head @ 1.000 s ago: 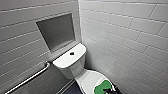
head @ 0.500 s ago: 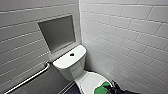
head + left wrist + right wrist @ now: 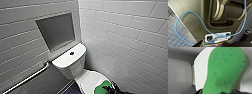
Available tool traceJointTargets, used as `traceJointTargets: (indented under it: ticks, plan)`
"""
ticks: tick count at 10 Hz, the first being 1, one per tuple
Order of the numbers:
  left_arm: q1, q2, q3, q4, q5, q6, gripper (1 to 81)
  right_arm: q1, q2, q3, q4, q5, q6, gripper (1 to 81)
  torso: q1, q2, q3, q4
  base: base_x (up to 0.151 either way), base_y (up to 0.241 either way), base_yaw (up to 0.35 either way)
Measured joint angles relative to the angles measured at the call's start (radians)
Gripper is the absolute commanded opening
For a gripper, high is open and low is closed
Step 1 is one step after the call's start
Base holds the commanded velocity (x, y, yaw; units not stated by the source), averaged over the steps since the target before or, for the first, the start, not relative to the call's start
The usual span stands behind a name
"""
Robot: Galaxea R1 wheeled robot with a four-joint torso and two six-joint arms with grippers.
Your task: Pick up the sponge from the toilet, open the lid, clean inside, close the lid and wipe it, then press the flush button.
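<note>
The white toilet (image 3: 71, 70) stands in a tiled corner, its lid (image 3: 87, 80) shut. A small dark flush button (image 3: 72, 53) sits in the middle of the tank top. The green sponge (image 3: 100, 88) lies flat on the lid's near end, with my right gripper (image 3: 110, 89) right at it. In the right wrist view the sponge (image 3: 224, 72) looms large on the lid (image 3: 200, 72). The right gripper (image 3: 218, 91) is open, a dark fingertip (image 3: 199, 91) on either side of the sponge's near end. Behind them is the tank (image 3: 179, 74).
A metal grab bar (image 3: 27, 78) runs along the left wall, below a recessed niche (image 3: 57, 31). The tiled right wall (image 3: 130, 50) is close beside the toilet. The left wrist view has my own body, a blue cable (image 3: 193, 16) and dark blue floor tiles (image 3: 175, 35).
</note>
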Motion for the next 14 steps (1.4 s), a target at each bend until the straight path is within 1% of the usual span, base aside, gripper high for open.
traceJointTargets:
  ticks: [2, 4, 6, 7, 10, 11, 14]
  plan:
    - [-0.003, 0.011, -0.011, 0.0, 0.0, 0.0, 81.1, -0.009, -0.017, 0.035, 0.006, -0.002, 0.0, 81.1, 0.0, 0.0, 0.0, 0.0, 0.0, 0.0, 0.0]
    - [-0.005, 0.029, -0.037, 0.0, 0.0, 0.0, 81.1, 0.005, -0.059, 0.115, 0.023, 0.003, 0.001, 81.1, 0.0, 0.0, 0.0, 0.0, 0.0, 0.0, 0.0]
    - [-0.005, 0.036, -0.039, 0.0, 0.0, 0.0, 81.1, -0.001, -0.069, 0.132, 0.04, 0.001, 0.001, 81.1, 0.001, 0.0, 0.0, 0.0, 0.0, 0.0, 0.0]
    - [-0.005, 0.033, -0.039, 0.0, 0.0, 0.0, 81.1, -0.005, -0.064, 0.122, 0.055, 0.002, 0.001, 81.1, 0.001, 0.0, 0.0, 0.0, 0.0, 0.0, 0.0]
    - [-0.005, 0.031, -0.041, 0.0, 0.001, 0.0, 81.1, -0.017, -0.035, -0.007, 0.104, -0.003, 0.004, 81.1, 0.001, 0.0, 0.0, 0.0, 0.0, 0.0, 0.0]
    - [-0.005, 0.031, -0.041, -0.001, 0.001, 0.0, 81.1, -0.016, -0.025, -0.034, 0.114, -0.002, 0.004, 81.1, 0.001, 0.0, 0.0, 0.0, 0.0, 0.0, 0.0]
    - [-0.005, 0.028, -0.041, -0.002, 0.001, 0.0, 81.1, -0.008, -0.001, -0.063, 0.122, -0.009, 0.004, 81.1, 0.001, 0.0, 0.0, 0.0, 0.0, 0.0, 0.0]
